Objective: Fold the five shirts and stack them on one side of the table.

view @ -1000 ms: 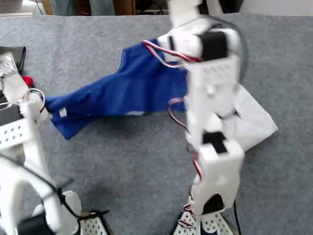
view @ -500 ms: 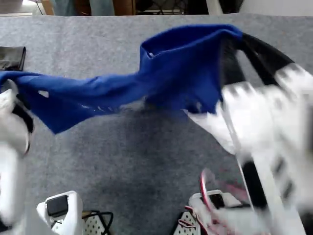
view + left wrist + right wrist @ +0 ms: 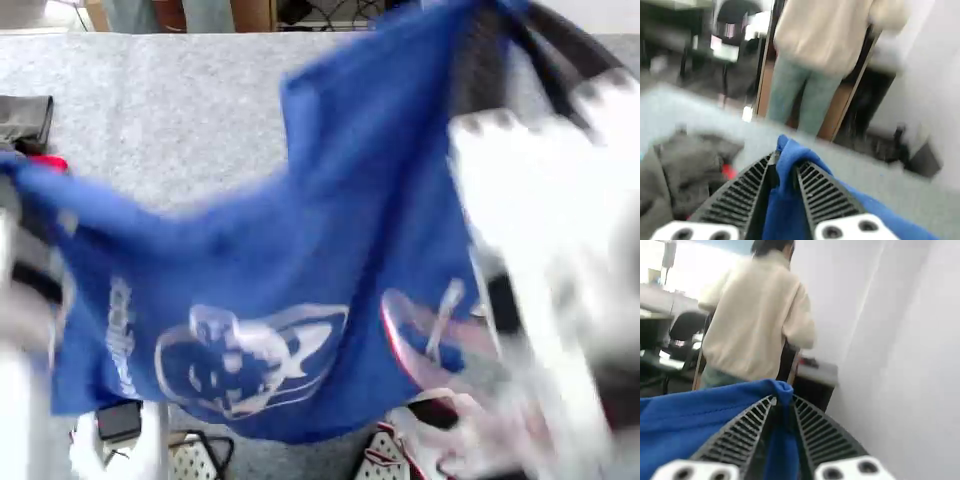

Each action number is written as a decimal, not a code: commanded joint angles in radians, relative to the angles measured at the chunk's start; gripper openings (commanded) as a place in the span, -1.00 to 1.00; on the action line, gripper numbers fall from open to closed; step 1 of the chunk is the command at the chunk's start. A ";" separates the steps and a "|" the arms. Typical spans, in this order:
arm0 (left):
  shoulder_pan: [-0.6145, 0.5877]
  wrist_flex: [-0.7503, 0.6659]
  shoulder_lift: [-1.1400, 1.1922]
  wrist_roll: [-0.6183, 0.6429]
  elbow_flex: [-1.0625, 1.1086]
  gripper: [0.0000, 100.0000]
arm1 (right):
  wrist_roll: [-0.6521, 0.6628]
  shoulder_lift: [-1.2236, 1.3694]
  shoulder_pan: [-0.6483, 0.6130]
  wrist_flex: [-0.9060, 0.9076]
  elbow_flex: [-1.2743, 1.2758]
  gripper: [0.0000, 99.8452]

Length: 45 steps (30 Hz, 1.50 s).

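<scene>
A blue shirt (image 3: 300, 290) with a pale printed design hangs spread in the air, high above the grey table (image 3: 160, 110). My left gripper (image 3: 785, 170) is shut on one bunched corner of the blue shirt (image 3: 790, 210). My right gripper (image 3: 782, 407) is shut on another corner of the blue shirt (image 3: 695, 425). In the high view the arms are blurred: one (image 3: 30, 300) at the shirt's left end, the other (image 3: 560, 250) at its right.
A dark garment (image 3: 25, 118) and a small red thing (image 3: 50, 162) lie at the table's left edge; the dark garment (image 3: 690, 160) also lies below my left gripper. The arm bases (image 3: 190, 455) stand at the near edge. A person stands in the room behind.
Both arms have swung up and lifted the blue shirt off the table. It now hangs spread towards the camera with its print showing, and covers the white cloth seen before.
</scene>
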 commanded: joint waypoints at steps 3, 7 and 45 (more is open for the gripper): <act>-0.028 -0.678 0.207 0.005 0.572 -0.94 | 0.028 0.312 -0.021 -0.324 0.243 -0.97; -0.031 -0.893 0.500 0.002 0.639 -0.94 | 0.020 0.535 -0.021 -0.353 0.248 -0.97; -0.124 0.374 1.550 0.417 -0.885 -0.52 | -0.078 1.125 0.040 -0.532 0.269 -0.97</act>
